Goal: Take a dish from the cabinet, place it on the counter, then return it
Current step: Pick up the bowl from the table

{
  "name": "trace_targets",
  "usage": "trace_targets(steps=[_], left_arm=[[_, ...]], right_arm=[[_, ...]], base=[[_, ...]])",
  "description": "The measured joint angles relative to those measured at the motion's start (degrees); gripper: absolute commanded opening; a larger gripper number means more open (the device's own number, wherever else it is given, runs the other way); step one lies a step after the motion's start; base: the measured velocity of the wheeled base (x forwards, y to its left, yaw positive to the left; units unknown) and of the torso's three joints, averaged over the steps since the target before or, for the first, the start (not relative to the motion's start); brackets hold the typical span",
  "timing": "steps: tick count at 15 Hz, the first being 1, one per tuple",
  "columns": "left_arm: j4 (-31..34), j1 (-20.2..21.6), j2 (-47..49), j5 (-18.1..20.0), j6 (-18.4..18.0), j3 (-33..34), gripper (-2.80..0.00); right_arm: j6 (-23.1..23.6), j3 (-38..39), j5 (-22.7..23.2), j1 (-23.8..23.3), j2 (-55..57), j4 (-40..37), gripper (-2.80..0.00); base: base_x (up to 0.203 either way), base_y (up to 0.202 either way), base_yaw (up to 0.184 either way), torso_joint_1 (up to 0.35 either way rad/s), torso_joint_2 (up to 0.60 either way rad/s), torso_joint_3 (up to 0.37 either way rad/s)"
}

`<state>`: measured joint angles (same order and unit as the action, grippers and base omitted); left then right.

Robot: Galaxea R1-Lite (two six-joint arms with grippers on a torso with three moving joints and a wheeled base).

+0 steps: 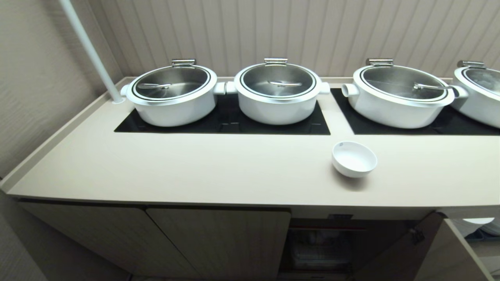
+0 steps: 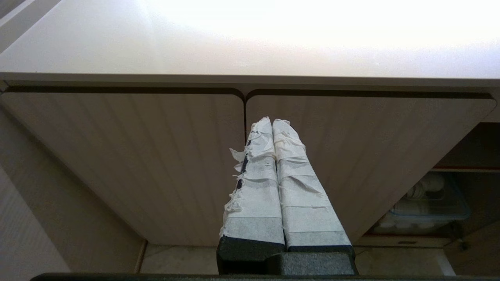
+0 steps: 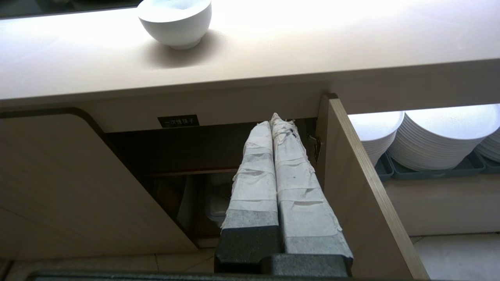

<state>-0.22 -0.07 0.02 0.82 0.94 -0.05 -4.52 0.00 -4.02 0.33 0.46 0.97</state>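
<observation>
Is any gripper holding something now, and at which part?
Nothing is held. The left gripper and right gripper are both shut on nothing, low before the cabinet. The white bowl stands free on the counter.

Light: we see bright light from above, even across the worktop (image 1: 195, 168) in the head view.
Glare: in both wrist views the worktop washes out to white.
Shadows: the dish (image 1: 354, 159) casts a soft shadow on its near side; the open cabinet (image 3: 187, 175) is dim inside.
Distortion: in the head view, straight edges bow toward the frame's sides.
</observation>
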Motion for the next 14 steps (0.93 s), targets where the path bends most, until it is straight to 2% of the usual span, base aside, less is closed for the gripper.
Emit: trace_targets(steps=[6,14], left_arm=[[-0.02,0.02,0.00,-0.05,0.00,0.02,-2.80],[-0.01,0.00,0.00,-0.03,0.00,-0.02,-2.80]], right_arm=[[1.35,-1.33,0.09,0.07,8.95,8.78,-2.80],[1.46,-13.53,0.27,-0.22,28.39,9.48,-2.80]], base=[[0.000,0.000,0.000,0.000,0.00,0.000],[0.000,0.000,0.000,0.000,0.00,0.000]])
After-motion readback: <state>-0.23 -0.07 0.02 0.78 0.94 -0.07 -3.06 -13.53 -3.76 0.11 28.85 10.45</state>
